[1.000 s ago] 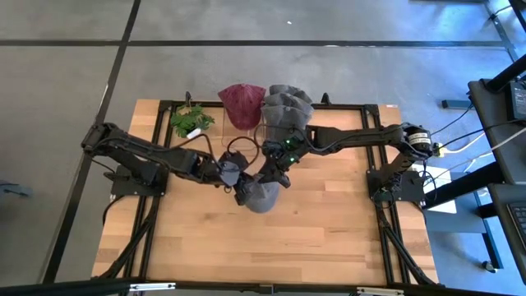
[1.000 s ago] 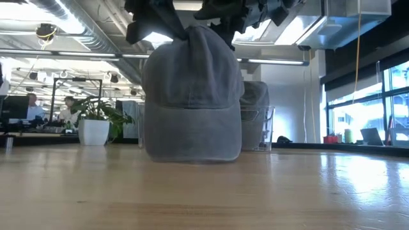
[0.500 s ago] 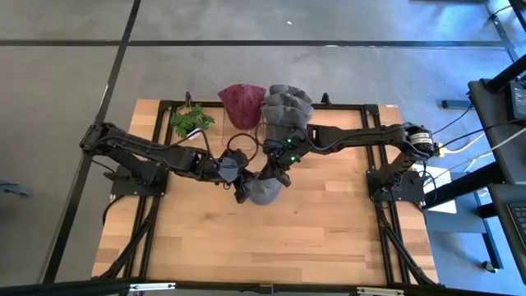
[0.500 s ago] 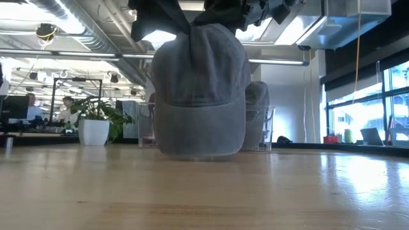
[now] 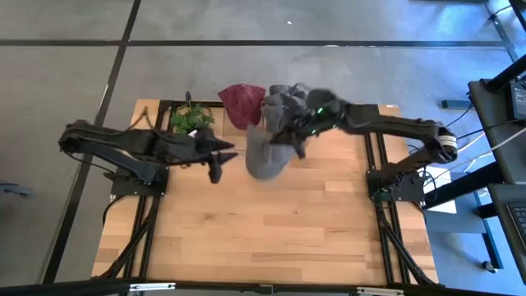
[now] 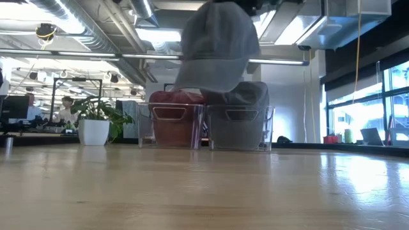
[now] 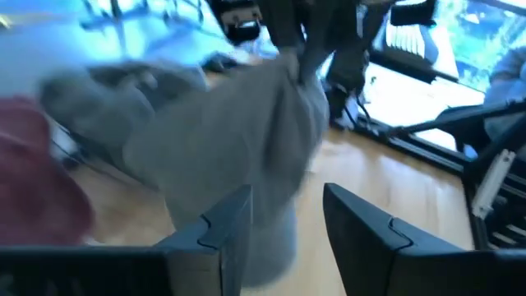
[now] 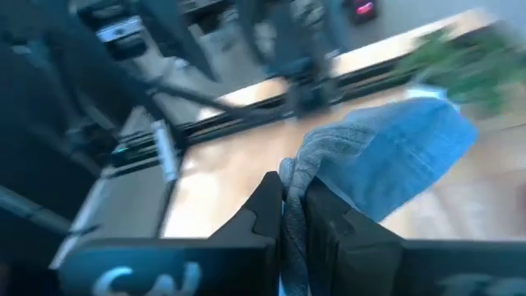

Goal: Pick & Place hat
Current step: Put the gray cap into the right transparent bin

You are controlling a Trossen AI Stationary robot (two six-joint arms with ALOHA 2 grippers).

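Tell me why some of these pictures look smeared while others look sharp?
High view: the grey hat and right gripper are streaked. Low view: the hat is soft, while the two clear bins behind stay crisp and ceiling lights glare. Left wrist view: hat and table are blurred past the open left gripper. Right wrist view: the background smears, with a blue tint.

Grey concrete floor (image 5: 246,74); windows (image 6: 367,102) right.

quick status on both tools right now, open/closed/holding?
Left tool: open, empty, beside the grey hat.
Right tool: closed on the grey hat, which hangs clear of the table near the bins.
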